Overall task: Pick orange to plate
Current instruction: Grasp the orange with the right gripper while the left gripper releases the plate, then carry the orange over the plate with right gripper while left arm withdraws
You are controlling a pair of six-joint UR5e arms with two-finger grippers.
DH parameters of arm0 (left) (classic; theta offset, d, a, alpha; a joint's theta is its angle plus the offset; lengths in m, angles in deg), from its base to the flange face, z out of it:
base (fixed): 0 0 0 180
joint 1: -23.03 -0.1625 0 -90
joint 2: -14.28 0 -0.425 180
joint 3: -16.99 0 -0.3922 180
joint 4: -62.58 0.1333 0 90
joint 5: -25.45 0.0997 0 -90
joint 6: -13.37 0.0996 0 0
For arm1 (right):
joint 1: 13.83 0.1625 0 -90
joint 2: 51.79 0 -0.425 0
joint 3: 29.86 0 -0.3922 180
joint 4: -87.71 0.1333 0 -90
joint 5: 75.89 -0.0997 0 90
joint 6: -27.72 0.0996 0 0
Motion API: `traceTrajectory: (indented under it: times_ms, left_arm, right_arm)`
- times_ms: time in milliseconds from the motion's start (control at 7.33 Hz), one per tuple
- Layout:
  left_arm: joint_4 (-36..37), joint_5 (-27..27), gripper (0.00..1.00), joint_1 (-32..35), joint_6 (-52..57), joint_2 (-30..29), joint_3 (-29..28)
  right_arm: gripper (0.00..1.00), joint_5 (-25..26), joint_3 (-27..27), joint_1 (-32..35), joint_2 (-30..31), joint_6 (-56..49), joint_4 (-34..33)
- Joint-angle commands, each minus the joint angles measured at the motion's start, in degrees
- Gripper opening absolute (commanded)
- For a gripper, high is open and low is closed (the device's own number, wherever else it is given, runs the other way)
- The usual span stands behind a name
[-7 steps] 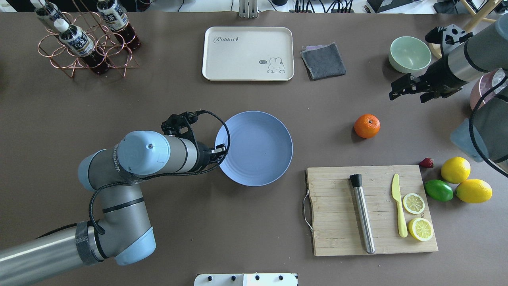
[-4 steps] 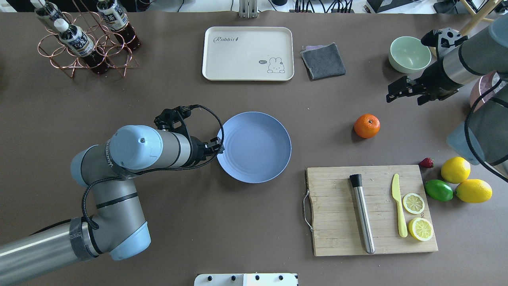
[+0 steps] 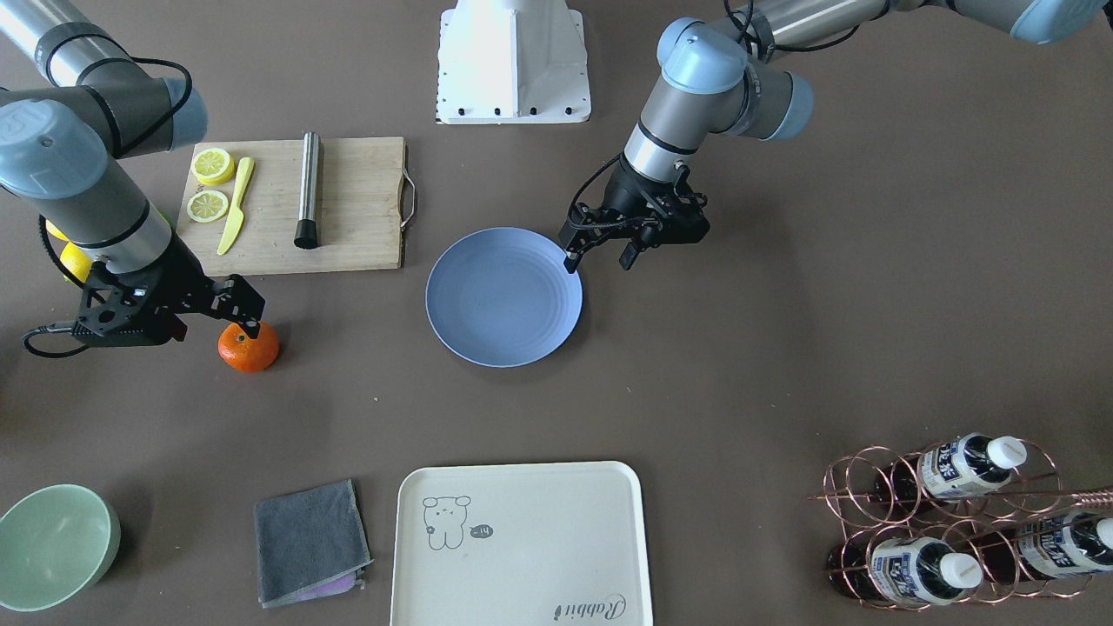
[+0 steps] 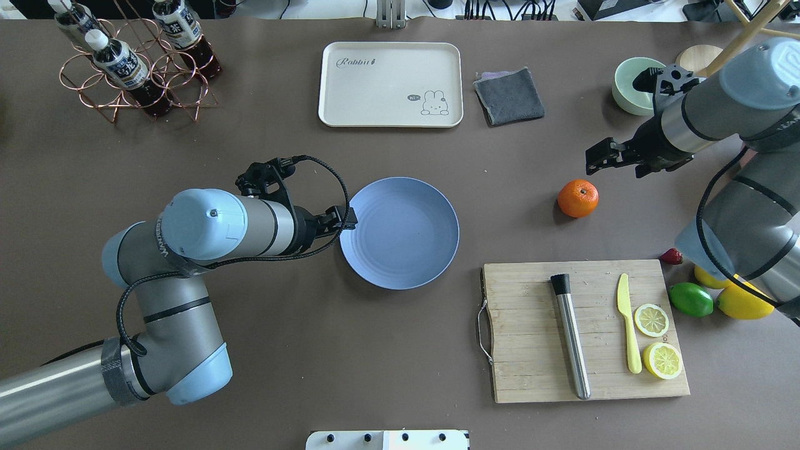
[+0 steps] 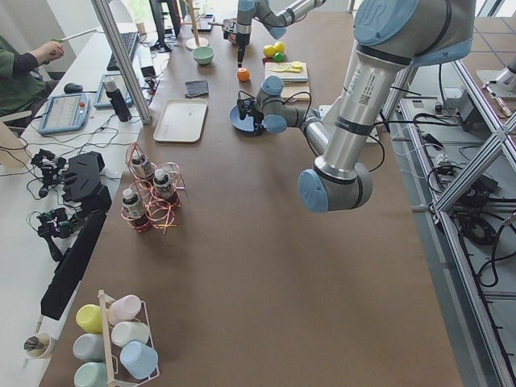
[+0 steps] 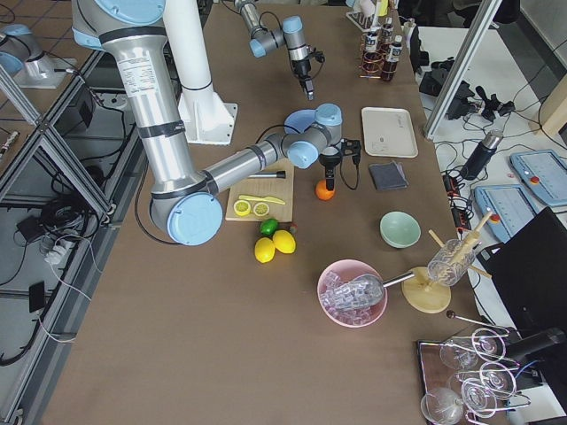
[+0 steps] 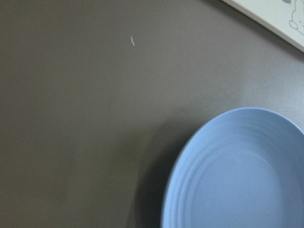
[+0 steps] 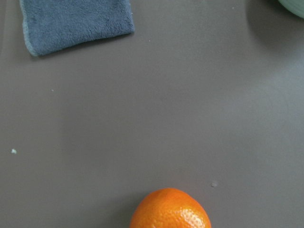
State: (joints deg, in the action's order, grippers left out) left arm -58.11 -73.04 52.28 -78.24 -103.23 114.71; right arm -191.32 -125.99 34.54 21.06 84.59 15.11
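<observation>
The right tool (image 4: 612, 164), fingers spread, hangs near the orange (image 4: 577, 198); the left tool (image 3: 598, 261), also spread, is at the plate (image 4: 406, 256) rim.

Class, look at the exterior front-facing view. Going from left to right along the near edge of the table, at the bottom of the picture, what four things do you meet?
pale green bowl → grey cloth → cream rabbit tray → copper wire bottle rack
</observation>
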Motion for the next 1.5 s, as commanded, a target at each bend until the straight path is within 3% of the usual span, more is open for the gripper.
traceTrajectory:
  times_ms: [0, 682, 818, 955, 1227, 1364]
  left_arm:
    - [0.2, -0.38, 0.98, 0.63, 0.73, 0.09, 0.1]
    - [0.2, -0.38, 0.98, 0.45, 0.73, 0.09, 0.01]
    - [0.2, -0.38, 0.98, 0.45, 0.81, 0.09, 0.1]
    - [0.2, -0.38, 0.98, 0.63, 0.81, 0.09, 0.01]
    - [2.46, -3.17, 0.98, 3.94, 2.47, 0.01, 0.27]
    - [3.61, -6.5, 0.98, 8.32, 13.36, 1.22, 2.45]
  right_arm:
    - [1.0, 2.58, 3.22, -2.66, -1.66, 0.7, 0.1]
    - [0.99, 3.37, 4.19, -3.81, -0.77, 0.53, 0.01]
    - [0.27, 3.29, 4.46, -3.81, -1.04, 0.53, 0.01]
    - [0.0, 3.29, 4.46, -3.81, -1.56, 0.01, 0.09]
    - [0.0, 1.8, 1.84, -2.15, -3.05, 0.7, -0.86]
    - [0.0, 0.31, -1.66, -1.7, -3.93, 0.96, -4.0]
